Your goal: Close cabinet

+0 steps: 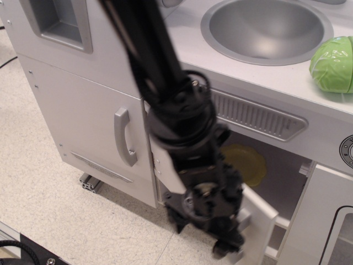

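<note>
**Cabinet door ajar, arm low in front of it**

Cabinet (287, 182): white compartment under the counter, lower right of centre in the frame. Interior in shadow. Its door (259, 212) stands partly open, hinged on the left, the right edge swung out toward the camera; only the upper right part of the door shows, the rest lies behind the arm. An inner shelf edge (282, 222) is visible to the right of the door. A yellow scalloped plate (249, 163) sits inside the compartment, at the back, partly covered by the arm.

Gripper (223, 245): black, at the lower centre of the frame, overlapping the door's lower left part. Blurred; whether the jaws are apart or together, I cannot tell, and contact with the door is not clear either. The black arm (160, 72) runs down from the top centre of the frame to it, cables bunched at mid-frame.

Above the compartment, a grey ribbed vent panel (259, 117). On the counter top, upper right, a round metal sink (265, 27); a green cabbage-like toy (333, 63) lies at the right edge, just beside the sink.

Left of the cabinet, a taller white door with a vertical grey handle (124, 136), shut. Lower right corner, a white panel (322, 221) with a black outline at its edge. Speckled pale floor (55, 221) at lower left.
</note>
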### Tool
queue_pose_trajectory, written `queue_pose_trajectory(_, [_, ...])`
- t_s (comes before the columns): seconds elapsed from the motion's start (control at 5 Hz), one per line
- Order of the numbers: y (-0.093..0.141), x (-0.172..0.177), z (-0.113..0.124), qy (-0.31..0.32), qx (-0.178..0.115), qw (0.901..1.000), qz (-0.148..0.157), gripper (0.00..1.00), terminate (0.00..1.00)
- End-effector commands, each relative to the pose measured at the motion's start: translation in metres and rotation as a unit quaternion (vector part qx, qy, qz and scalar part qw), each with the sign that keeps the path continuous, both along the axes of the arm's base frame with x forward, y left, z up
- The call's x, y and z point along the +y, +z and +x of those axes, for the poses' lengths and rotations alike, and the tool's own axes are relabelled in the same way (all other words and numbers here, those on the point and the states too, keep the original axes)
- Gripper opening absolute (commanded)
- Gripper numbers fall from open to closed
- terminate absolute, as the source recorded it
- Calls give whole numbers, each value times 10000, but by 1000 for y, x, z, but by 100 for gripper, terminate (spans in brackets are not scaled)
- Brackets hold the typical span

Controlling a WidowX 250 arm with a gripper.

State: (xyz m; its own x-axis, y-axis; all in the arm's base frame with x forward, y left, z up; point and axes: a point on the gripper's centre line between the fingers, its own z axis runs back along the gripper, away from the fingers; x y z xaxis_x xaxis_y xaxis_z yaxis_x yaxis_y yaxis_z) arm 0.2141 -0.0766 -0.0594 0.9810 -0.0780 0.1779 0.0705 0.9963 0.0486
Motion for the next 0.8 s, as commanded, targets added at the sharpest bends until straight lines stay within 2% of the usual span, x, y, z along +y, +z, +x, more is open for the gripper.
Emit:
queue_pose_trajectory(0.0, [9,-12,44,362,-154,9990,-198,100,0])
queue_pose_trajectory(0.6, [11,-16,88,762,-326,9961,-306,100,0])
